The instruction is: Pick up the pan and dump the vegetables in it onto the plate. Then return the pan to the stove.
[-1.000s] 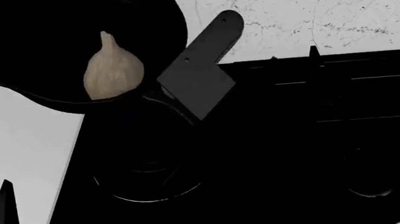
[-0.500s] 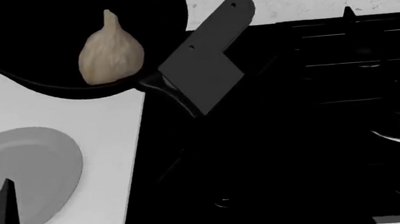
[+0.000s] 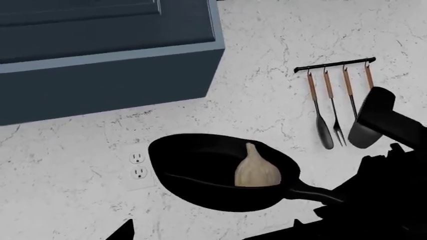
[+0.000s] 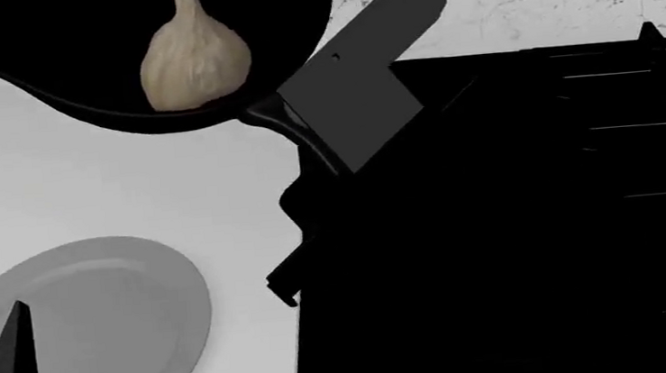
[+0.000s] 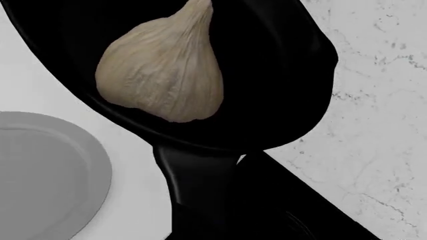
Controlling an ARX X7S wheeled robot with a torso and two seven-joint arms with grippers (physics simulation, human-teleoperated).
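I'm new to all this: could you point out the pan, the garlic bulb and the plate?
pan [image 3: 193,165], left wrist view, inner floor.
garlic bulb [image 4: 192,59], head view, its rounded body.
plate [image 4: 116,323], head view, its flat middle.

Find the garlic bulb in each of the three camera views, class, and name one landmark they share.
Head view: garlic bulb near the top left, inside the pan.
Left wrist view: low centre, in the pan.
Right wrist view: upper left of centre, large, in the pan.
Shared landmark: the pan's handle.

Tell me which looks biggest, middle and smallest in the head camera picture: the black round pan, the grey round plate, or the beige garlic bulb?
1. Black round pan, though it is lifted nearer the camera and cut off.
2. Grey round plate, partly cut off.
3. Beige garlic bulb, clearly smallest.
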